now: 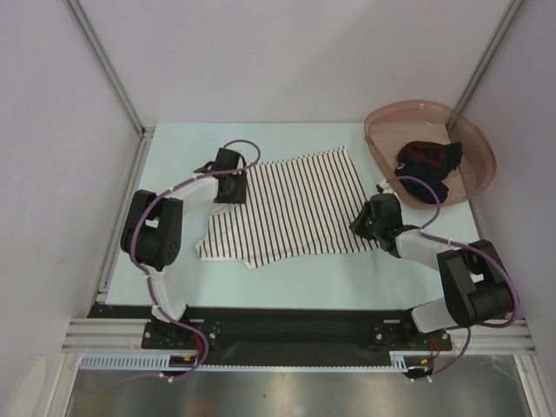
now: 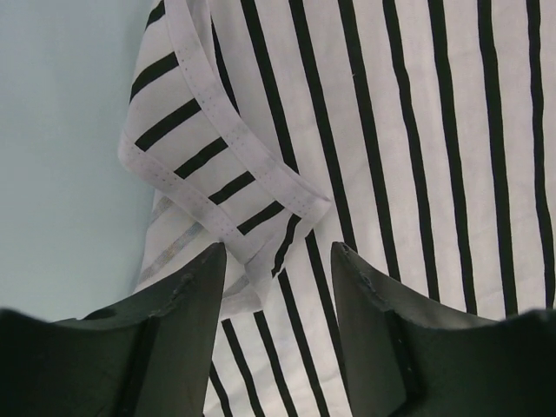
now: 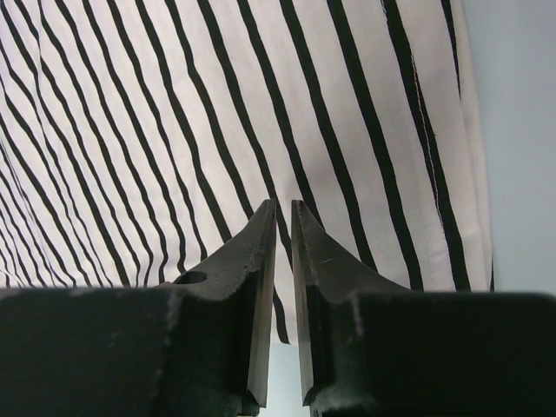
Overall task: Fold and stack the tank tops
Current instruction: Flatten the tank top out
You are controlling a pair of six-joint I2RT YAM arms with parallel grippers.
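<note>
The white tank top with thin black stripes [image 1: 291,208] lies spread flat on the middle of the table. My left gripper [image 1: 233,184] is open at its upper left edge. In the left wrist view the gripper [image 2: 278,254] straddles a folded-over strap hem [image 2: 228,165] without holding it. My right gripper [image 1: 362,224] is over the top's lower right edge. In the right wrist view this gripper [image 3: 283,208] has its jaws almost together with only a thin slit, and the striped cloth [image 3: 174,130] lies flat beneath, not pinched. The dark navy and red tank top [image 1: 426,167] lies crumpled in the basin.
A pink translucent round basin [image 1: 473,178] stands tilted at the back right corner of the table. White walls with metal posts close in the left, right and back. The pale blue tabletop [image 1: 287,278] shows bare in front of the striped top.
</note>
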